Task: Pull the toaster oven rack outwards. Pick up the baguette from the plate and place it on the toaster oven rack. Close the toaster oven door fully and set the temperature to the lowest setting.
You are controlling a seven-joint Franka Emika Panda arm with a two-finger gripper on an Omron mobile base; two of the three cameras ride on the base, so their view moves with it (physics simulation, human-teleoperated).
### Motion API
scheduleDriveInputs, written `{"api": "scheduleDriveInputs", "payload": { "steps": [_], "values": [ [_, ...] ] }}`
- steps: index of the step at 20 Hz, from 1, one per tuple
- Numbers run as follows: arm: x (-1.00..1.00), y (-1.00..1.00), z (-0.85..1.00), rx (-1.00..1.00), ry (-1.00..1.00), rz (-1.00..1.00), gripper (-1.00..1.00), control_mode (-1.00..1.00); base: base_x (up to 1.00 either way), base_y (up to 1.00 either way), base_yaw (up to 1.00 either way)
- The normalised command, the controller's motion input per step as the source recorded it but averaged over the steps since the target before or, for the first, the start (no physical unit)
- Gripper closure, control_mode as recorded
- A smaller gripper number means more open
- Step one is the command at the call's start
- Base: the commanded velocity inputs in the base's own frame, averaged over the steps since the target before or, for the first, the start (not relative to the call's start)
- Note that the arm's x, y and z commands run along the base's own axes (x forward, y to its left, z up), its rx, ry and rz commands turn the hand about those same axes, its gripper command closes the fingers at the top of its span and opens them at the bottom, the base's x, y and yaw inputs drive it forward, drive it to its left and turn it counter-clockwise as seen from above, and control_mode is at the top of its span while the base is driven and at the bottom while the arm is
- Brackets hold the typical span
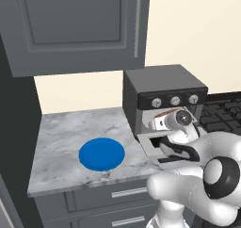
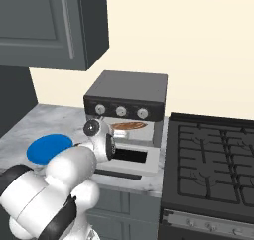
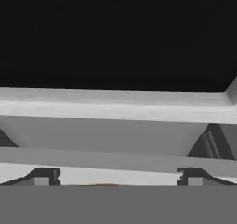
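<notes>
Brown baguette (image 2: 128, 126) already lies on the rack (image 2: 130, 132) inside the oven (image 2: 126, 102), so the door (image 2: 130, 157), folded flat at the counter's (image 1: 66, 133) right end, is yours to handle: stiff, hinged, light. Lift it under the front lip. Your gripper (image 3: 118, 183) is spread, seemingly empty. The plate (image 1: 101, 154) sits bare near the front edge.

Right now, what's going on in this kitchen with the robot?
The white arm is reaching into the toaster oven, whose door hangs open. The baguette already lies inside on the rack, and the blue plate on the counter is bare. The gripper is open and holds nothing. The door is not yet closed.
</notes>
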Motion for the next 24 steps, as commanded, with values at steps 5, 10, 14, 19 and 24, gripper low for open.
{"api": "scheduleDriveInputs", "payload": {
  "steps": [5,10,14,19,24],
  "values": [
    [0.20,0.00,-0.01,0.00,-0.24,0.00,-1.00,-1.00,0.00,0.00,0.00],
    [0.26,0.00,0.02,0.00,-0.25,0.00,-1.00,-1.00,0.00,0.00,0.00],
    [0.11,-0.02,0.15,0.00,-0.17,0.00,-1.00,-1.00,0.00,0.00,0.00],
    [-0.24,-0.33,0.35,-0.03,0.06,0.00,-1.00,-1.00,0.00,0.00,0.00],
    [-0.73,-0.56,0.65,-0.02,0.14,0.00,-1.00,-1.00,0.00,0.00,0.00]
  ]
}}
